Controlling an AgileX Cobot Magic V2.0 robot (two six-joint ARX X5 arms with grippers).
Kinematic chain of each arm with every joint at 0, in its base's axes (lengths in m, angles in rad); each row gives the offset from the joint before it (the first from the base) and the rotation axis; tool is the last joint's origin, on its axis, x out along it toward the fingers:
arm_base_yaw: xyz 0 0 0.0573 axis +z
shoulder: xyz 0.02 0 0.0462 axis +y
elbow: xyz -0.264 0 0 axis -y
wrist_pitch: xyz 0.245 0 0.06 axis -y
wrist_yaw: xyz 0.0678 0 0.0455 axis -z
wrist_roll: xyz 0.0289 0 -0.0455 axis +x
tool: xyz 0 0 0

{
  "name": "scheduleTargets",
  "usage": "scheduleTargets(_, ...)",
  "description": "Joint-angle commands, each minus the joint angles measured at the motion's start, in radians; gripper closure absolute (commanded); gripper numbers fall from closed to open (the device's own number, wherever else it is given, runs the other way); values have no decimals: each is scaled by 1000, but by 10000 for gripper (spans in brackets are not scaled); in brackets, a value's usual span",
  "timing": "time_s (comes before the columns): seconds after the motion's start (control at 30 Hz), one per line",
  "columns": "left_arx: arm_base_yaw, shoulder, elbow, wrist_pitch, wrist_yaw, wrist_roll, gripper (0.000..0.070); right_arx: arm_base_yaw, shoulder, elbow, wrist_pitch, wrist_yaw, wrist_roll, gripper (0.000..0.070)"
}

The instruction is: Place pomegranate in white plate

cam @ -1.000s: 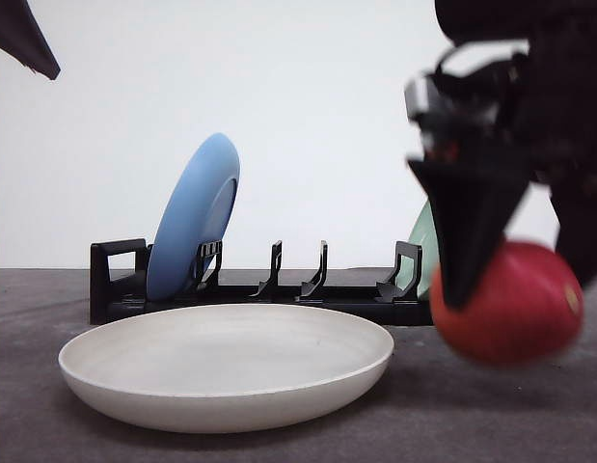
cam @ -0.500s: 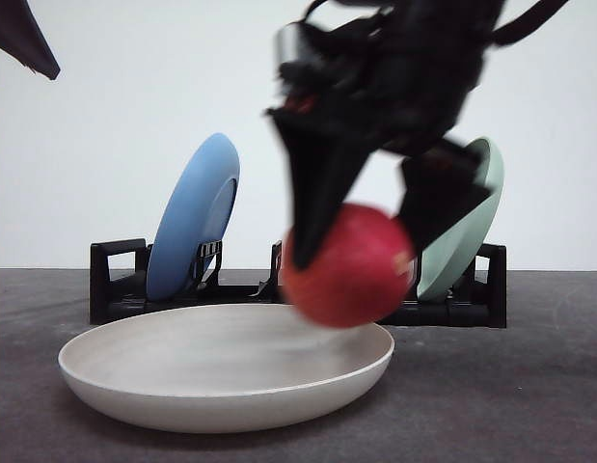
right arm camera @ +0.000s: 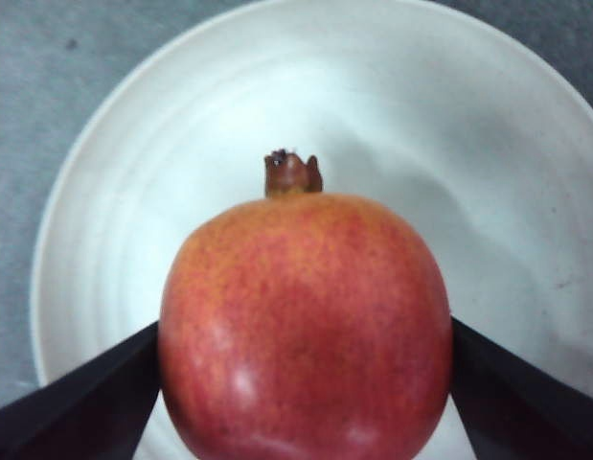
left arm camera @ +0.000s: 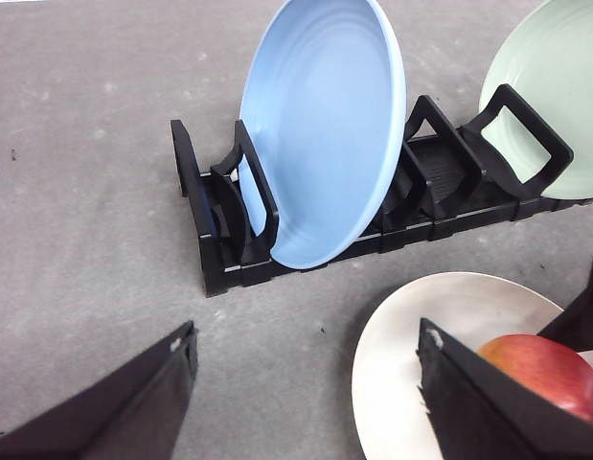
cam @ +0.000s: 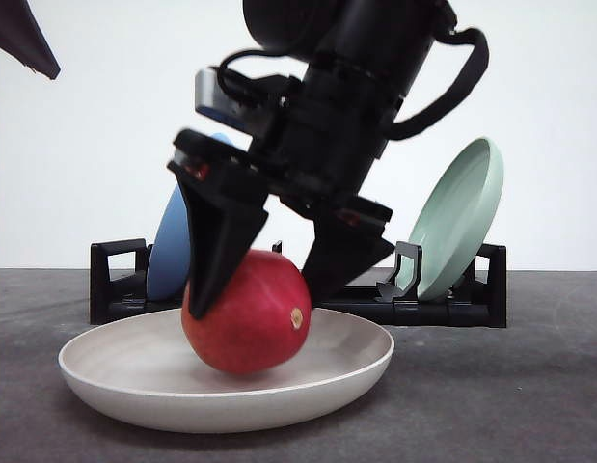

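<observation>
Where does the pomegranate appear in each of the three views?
Front view: pomegranate in the lower centre, between the right gripper fingers, in the white plate.
Left wrist view: lower right corner, partly behind a finger.
Right wrist view: lower centre, between the fingers.
Shared landmark: the white plate.

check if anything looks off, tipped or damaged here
Nothing stands out. The pomegranate looks whole, gripped by the right pincer inside the white plate. The blue plate and green plate lean in the black rack as intended.
</observation>
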Motion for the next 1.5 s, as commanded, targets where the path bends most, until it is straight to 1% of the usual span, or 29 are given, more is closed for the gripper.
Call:
scheduleTargets(0.0, -3, 6, 5, 8, 0, -4, 266, 11, 22, 25, 8, 0, -8, 145)
scheduleTargets(0.1, -3, 6, 5, 8, 0, -4, 266, 11, 24, 25, 5, 0, -8, 120)
scheduleTargets(0.2, -3, 6, 5, 8, 0, -5, 266, 11, 24, 25, 5, 0, -7, 67)
scheduleTargets(0.37, -3, 6, 5, 8, 0, -4, 266, 11, 22, 26, 12, 0, -7, 3)
scheduleTargets(0.5, -3, 6, 5, 8, 0, -5, 266, 3, -7, 36, 16, 7, -14, 0)
scheduleTargets(0.63, -3, 6, 5, 8, 0, -4, 266, 3, -76, 27, 33, 73, -36, 0)
scheduleTargets(0.7, -3, 6, 5, 8, 0, -4, 266, 3, -126, -14, 102, 81, -50, 0)
scheduleTargets(0.8, -3, 6, 5, 8, 0, -4, 266, -4, -224, -122, 261, 76, -64, 4)
scheduleTargets(0.9, -3, 6, 5, 8, 0, -5, 266, -23, -331, -229, 371, 49, -58, 6)
scheduleTargets(0.97, -3, 6, 5, 7, 0, -5, 266, -48, -400, -283, 391, 24, -43, 6)
scheduleTargets(1.13, -3, 6, 5, 4, 0, -5, 266, -142, -551, -387, 370, -36, -26, 6)
scheduleTargets(1.23, -3, 6, 5, -11, 0, -14, 266, -218, -630, -438, 335, -67, -23, 7)
scheduleTargets(1.3, -3, 6, 5, -22, 0, -35, 266, -276, -675, -467, 309, -87, -23, 7)
scheduleTargets(1.47, -3, 6, 5, -36, 0, -56, 266, -416, -761, -526, 262, -117, -26, 15)
